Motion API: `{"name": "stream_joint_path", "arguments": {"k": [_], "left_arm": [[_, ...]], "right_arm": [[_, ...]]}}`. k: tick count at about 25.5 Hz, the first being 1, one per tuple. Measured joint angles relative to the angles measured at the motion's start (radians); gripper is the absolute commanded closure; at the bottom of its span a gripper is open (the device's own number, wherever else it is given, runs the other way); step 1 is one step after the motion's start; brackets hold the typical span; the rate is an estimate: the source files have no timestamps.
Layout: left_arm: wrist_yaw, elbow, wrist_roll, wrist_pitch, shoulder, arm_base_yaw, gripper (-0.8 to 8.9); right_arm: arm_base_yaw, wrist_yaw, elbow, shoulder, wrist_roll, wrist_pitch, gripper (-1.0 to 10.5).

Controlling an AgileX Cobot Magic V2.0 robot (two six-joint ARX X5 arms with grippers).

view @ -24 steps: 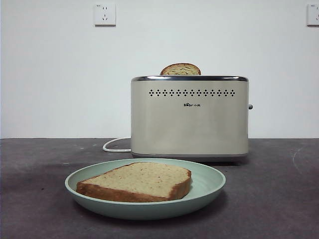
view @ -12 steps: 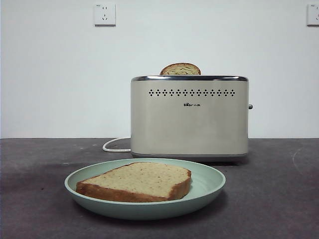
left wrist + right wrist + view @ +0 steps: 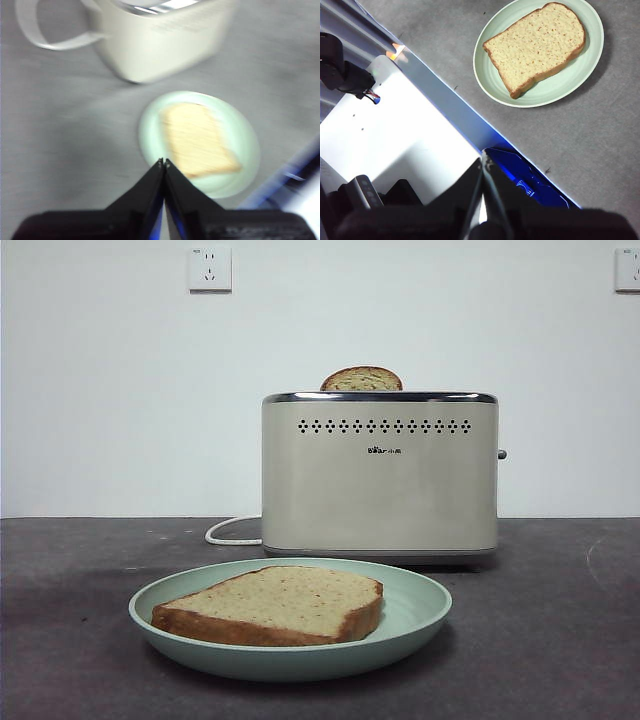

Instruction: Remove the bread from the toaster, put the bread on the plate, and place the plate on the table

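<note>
The bread [image 3: 270,602] lies flat on the pale green plate [image 3: 420,605], which rests on the dark table [image 3: 560,640] in front of the cream toaster [image 3: 380,480]. No gripper shows in the front view. In the blurred left wrist view my left gripper [image 3: 164,162] is shut and empty, held above the table near the rim of the plate [image 3: 240,135] with the bread [image 3: 197,142]; the toaster [image 3: 160,35] stands beyond. My right gripper [image 3: 483,160] is shut and empty, off the table's edge, far from the plate [image 3: 555,85] and bread [image 3: 535,47].
A second slice with a darker domed top [image 3: 362,379] sticks up from the toaster's slot. A white cord [image 3: 228,532] loops behind the toaster on its left. A white and blue base [image 3: 410,125] lies along the table's edge under the right gripper.
</note>
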Motion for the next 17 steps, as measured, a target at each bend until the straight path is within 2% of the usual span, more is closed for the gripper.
{"name": "stream_joint_path", "arguments": {"k": [1,5,9,11,13,17], "left_arm": [[-0.041,0.0,0.0,0.003,0.0,-0.004,8.18],[-0.099,-0.001,0.018,0.058,-0.004,-0.003,8.18],[-0.116,-0.068,0.06,0.493,-0.077,0.129,8.17],[-0.078,-0.158,0.063,0.698,-0.152,0.229,8.17],[-0.073,-0.273,0.065,0.79,-0.244,0.322,8.18],[-0.074,-0.455,0.067,0.856,-0.372,0.423,8.18]], "right_arm": [[0.0,0.0,0.0,0.0,0.0,0.0,9.4],[0.0,0.0,0.0,0.0,0.0,0.0,9.4],[0.0,0.0,0.0,0.0,0.0,0.0,9.4],[0.0,0.0,0.0,0.0,0.0,0.0,9.4],[0.0,0.0,0.0,0.0,0.0,0.0,9.4],[0.0,0.0,0.0,0.0,0.0,0.0,9.4]]}}
